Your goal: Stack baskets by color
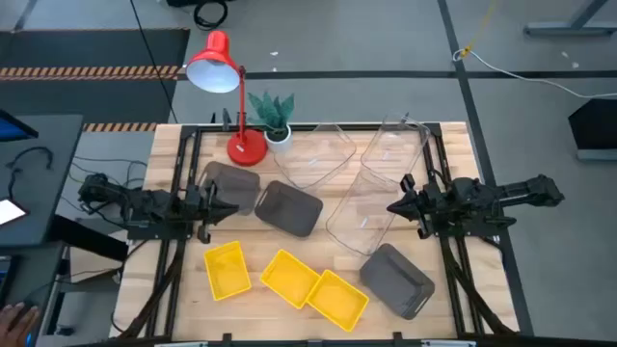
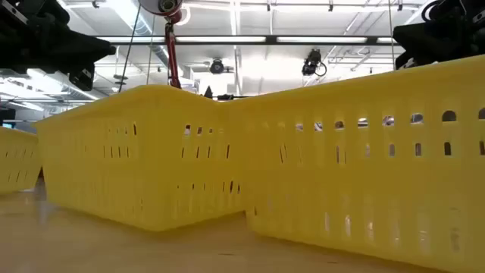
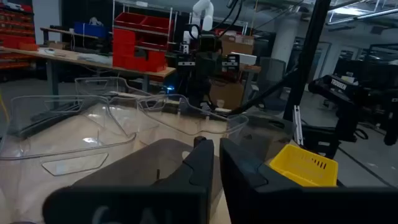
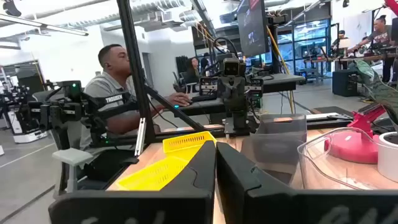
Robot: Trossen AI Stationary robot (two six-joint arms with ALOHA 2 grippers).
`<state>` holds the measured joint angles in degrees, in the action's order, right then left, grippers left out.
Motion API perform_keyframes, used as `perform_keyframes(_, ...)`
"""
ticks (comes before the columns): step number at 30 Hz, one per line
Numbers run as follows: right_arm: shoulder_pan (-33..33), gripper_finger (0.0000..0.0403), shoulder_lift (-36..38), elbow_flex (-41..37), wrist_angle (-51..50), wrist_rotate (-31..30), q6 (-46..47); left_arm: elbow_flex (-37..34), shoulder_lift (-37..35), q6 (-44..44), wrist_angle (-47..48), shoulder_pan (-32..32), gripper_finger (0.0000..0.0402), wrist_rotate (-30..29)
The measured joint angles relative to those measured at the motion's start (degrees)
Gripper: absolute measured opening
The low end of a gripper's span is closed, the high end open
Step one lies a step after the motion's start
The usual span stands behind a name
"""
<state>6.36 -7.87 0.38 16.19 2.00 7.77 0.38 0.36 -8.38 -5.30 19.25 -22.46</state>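
Note:
Three yellow baskets (image 1: 228, 268) (image 1: 289, 278) (image 1: 337, 297) lie side by side near the table's front edge and fill the low view (image 2: 151, 152). Two dark grey baskets (image 1: 231, 183) (image 1: 287, 207) sit left of centre, and a third (image 1: 397, 280) at the front right. Three clear baskets (image 1: 323, 154) (image 1: 390, 159) (image 1: 359, 220) lie overlapping in the far right half. My left gripper (image 1: 231, 208) (image 3: 217, 165) hovers shut over the front edge of the leftmost grey basket, pointing right. My right gripper (image 1: 391, 206) (image 4: 216, 165) hovers shut over the clear baskets, pointing left.
A red desk lamp (image 1: 236, 106) and a small potted plant (image 1: 273, 116) stand at the table's far edge, left of centre. A person (image 4: 115, 93) sits at a desk beyond the table's left side. Bare wood (image 1: 463, 289) shows at the front right corner.

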Motion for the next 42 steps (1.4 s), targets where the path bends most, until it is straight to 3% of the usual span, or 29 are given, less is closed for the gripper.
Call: perform_keyframes(42,0.00,0.0018,0.00,-0.01,0.01,0.00,0.00,-0.01,0.00,0.00,0.02,0.01,0.0027,0.00)
